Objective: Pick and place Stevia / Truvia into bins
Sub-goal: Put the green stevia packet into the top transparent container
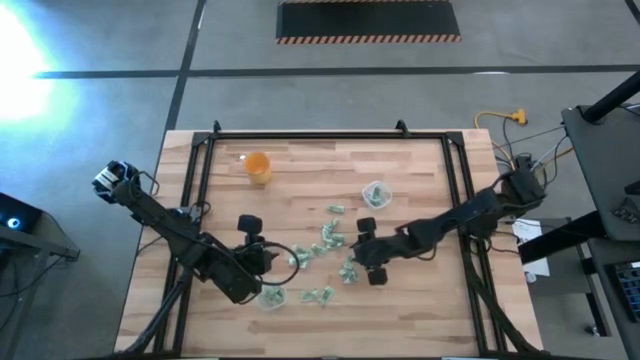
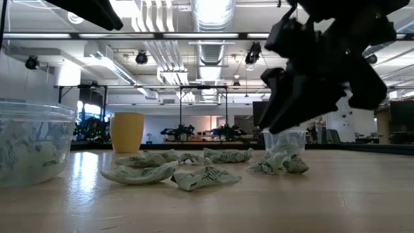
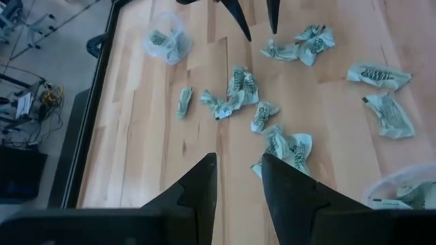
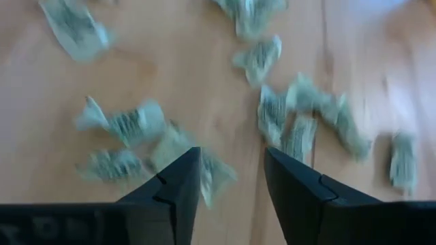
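Right now the right gripper (image 1: 366, 252) hangs with its fingers parted and empty, just over the crumpled Stevia sachets (image 1: 331, 240) strewn mid-table. Across from it, the left gripper (image 1: 262, 252) is open too, next to the near bin (image 1: 270, 297), which already holds a few packets. The far bin (image 1: 376, 194) sits behind the right gripper, the orange cup (image 1: 258, 167) well apart. Since the packets overlap, I'd guess a pinch could snag two, or nudge one aside.
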Tool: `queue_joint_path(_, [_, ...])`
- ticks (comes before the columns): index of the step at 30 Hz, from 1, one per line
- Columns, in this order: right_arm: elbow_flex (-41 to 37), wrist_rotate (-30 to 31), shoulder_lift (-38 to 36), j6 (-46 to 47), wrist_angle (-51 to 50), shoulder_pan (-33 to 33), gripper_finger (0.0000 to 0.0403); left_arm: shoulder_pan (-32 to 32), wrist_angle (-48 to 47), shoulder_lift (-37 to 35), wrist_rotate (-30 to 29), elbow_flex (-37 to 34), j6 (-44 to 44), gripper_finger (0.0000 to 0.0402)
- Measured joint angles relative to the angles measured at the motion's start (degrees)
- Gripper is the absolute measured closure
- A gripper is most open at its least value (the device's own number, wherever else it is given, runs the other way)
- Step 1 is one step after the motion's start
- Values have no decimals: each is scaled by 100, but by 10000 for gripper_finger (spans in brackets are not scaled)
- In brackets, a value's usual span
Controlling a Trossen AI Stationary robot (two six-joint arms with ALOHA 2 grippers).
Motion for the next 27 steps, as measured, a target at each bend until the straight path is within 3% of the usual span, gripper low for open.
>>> queue_joint_path(27, [67,-422,423,453,-156,-226,277,2,5,15,17,-4,-13,302])
